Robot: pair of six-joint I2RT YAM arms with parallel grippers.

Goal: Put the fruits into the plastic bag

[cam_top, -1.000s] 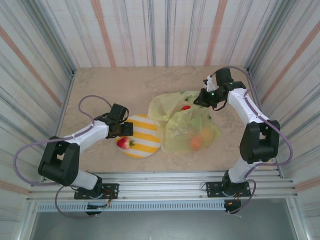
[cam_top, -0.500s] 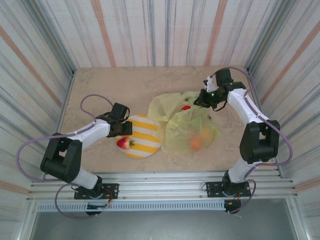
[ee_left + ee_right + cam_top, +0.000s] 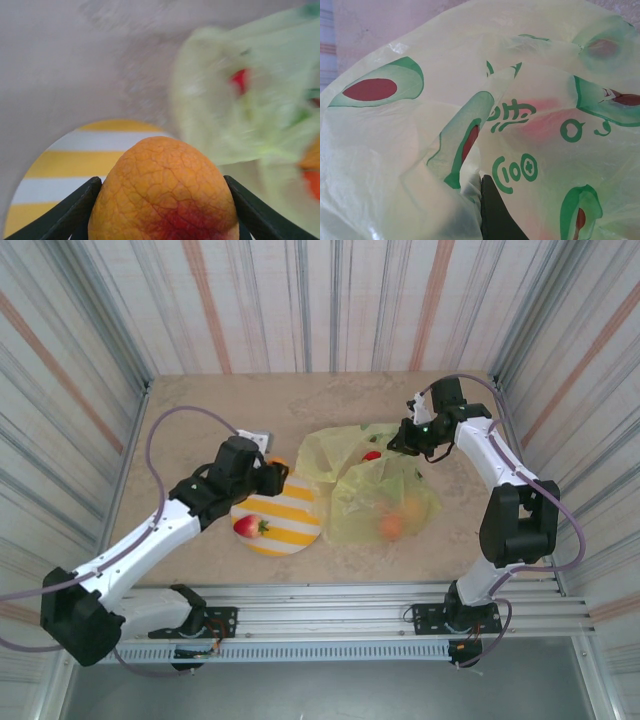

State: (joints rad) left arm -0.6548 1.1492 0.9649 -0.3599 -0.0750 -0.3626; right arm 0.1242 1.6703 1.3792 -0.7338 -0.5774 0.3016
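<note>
A yellow-orange peach (image 3: 162, 192) with a red blush sits between my left gripper's (image 3: 161, 180) dark fingers (image 3: 65, 215), which are shut on it. In the top view this gripper (image 3: 272, 476) holds the peach (image 3: 281, 464) above the far edge of the striped plate (image 3: 290, 512), left of the plastic bag (image 3: 380, 485). One red fruit (image 3: 247, 527) lies on the plate. Inside the translucent yellow bag are an orange (image 3: 391, 527), a paler fruit (image 3: 412, 506) and a red one (image 3: 372, 455). My right gripper (image 3: 405, 440) is shut on the bag's far edge, with the bag's film (image 3: 530, 125) bunched against its finger (image 3: 495, 215).
The plate (image 3: 75, 160) lies below and left of the held peach, and the bag (image 3: 250, 110) lies ahead to the right. Striped walls close in the marble table (image 3: 200, 410) on three sides. A metal rail (image 3: 330, 600) runs along the near edge.
My left gripper closed on the peach, lifted it off the plate's left side and swung it up and right toward the bag. The right arm has not moved.
</note>
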